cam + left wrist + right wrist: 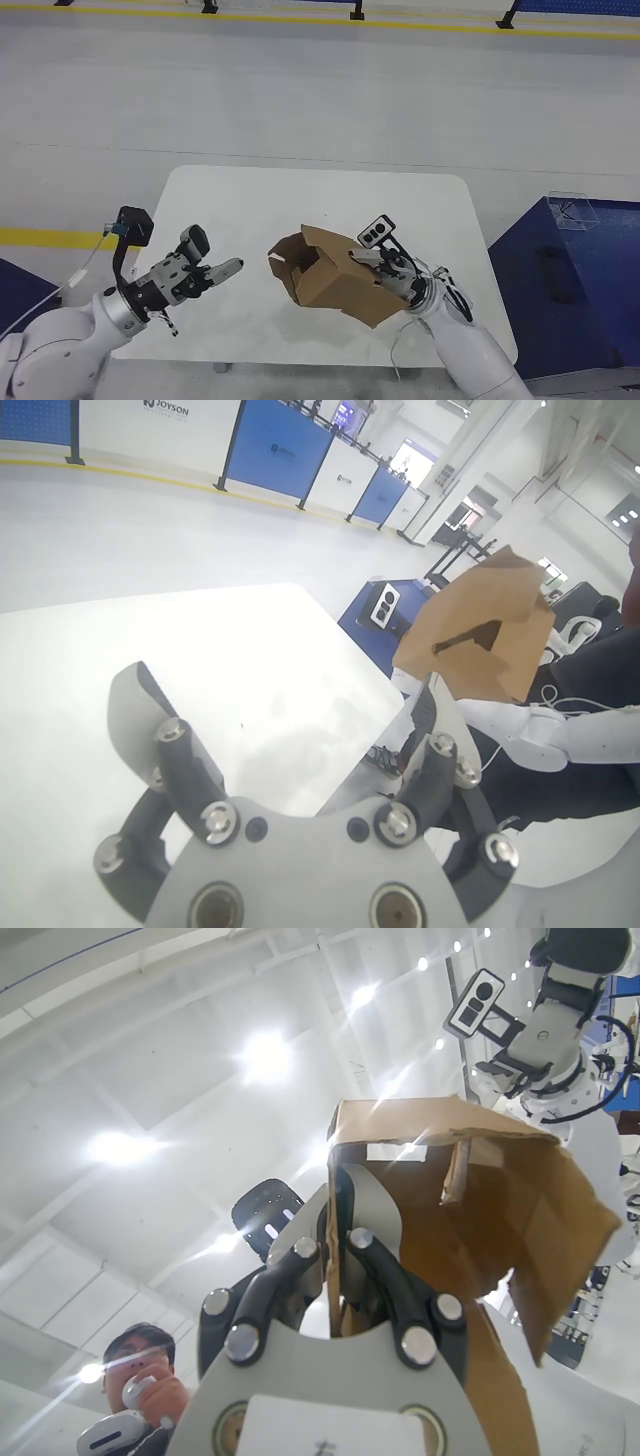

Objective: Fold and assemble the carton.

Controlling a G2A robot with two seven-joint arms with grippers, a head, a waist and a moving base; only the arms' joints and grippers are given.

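Already we have the carton (pixel 335 275) held over the table (pixel 300 200) as an open sleeve, our right gripper (pixel 334 1193) pinching one wall; its end flaps look unclosed (our left gripper (pixel 280 685) hangs spread, apart from it).

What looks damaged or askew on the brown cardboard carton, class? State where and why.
The brown cardboard carton hangs tilted above the white table, pinched by one wall in the right gripper. Its flap edge is ragged and torn, not cleanly cut.
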